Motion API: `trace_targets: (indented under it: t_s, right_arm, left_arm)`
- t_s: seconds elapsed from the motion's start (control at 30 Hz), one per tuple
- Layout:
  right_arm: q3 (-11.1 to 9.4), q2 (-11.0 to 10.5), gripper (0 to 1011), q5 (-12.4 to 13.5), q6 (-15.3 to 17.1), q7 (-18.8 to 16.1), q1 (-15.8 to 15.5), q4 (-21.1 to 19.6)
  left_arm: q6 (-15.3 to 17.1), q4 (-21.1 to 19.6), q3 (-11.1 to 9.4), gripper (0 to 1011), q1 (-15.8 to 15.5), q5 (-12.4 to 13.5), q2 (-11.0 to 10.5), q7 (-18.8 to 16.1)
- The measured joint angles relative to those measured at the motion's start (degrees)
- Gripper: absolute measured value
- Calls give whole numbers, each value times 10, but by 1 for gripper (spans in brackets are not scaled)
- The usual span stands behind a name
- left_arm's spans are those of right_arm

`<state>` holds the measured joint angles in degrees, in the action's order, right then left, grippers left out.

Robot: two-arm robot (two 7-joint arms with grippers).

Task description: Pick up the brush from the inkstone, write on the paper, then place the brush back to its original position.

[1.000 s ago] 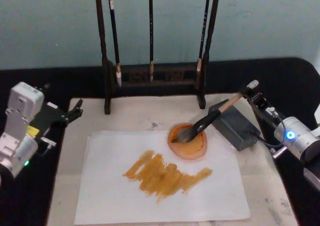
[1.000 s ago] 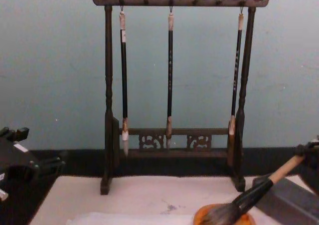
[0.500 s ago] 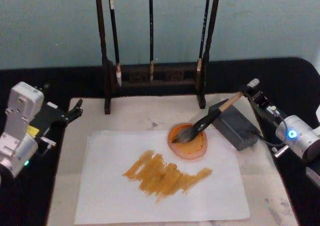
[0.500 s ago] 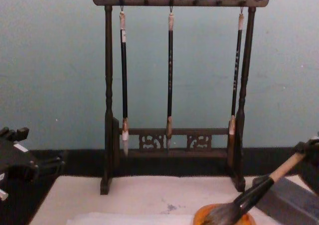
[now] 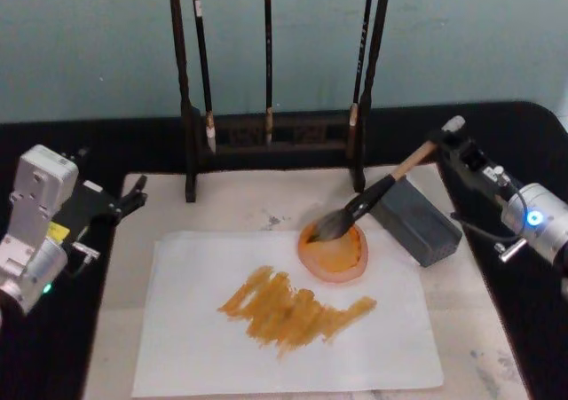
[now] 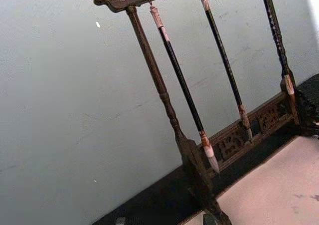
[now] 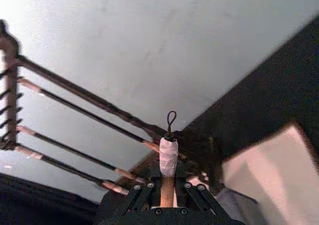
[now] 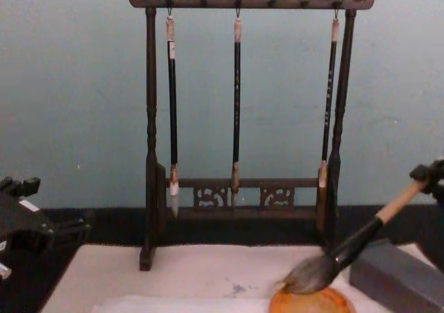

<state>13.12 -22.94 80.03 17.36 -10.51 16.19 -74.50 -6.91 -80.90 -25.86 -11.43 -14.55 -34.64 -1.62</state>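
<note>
My right gripper (image 5: 446, 142) is shut on the upper handle of the brush (image 5: 376, 194), which slants down to the left. The grey bristles hang just over the far rim of the orange inkstone (image 5: 337, 254), lifted off its floor in the chest view, where the brush (image 8: 347, 252) hovers above the inkstone (image 8: 309, 302). In the right wrist view the brush's white end cap (image 7: 168, 156) sticks out between my fingers (image 7: 141, 195). The white paper (image 5: 213, 356) carries orange-brown strokes. My left gripper (image 5: 129, 199) rests parked at the mat's left edge.
A dark wooden rack (image 5: 271, 134) with three thin hanging brushes stands behind the mat. A grey block (image 5: 421, 225) lies right of the inkstone, under the brush handle. The beige mat (image 5: 240, 205) lies on a black table.
My right gripper has risen and pulled back a little, lifting the brush so its bristles come up out of the inkstone to its far rim. The left arm has stayed still.
</note>
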Motion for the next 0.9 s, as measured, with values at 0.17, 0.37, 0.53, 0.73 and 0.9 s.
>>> trace_targets:
  t_s: [0.17,0.37,0.53,0.73,0.9]
  right_arm:
    - [14,-20,168,-7,-1,-12,2,-34]
    - [42,-44,168,-43,-17,-32,10,-75]
    - [79,-65,168,-92,-33,-51,22,-116]
    - [112,-90,168,-132,-40,-59,32,-164]
    - [144,-117,168,-172,-43,-77,42,-209]
  left_arm:
    - [0,0,0,1010,0,0,0,0]
    - [0,0,0,1010,0,0,0,0]
    - [0,0,0,1010,0,0,0,0]
    - [0,0,0,1010,0,0,0,0]
    - [0,0,0,1009,0,0,0,0]
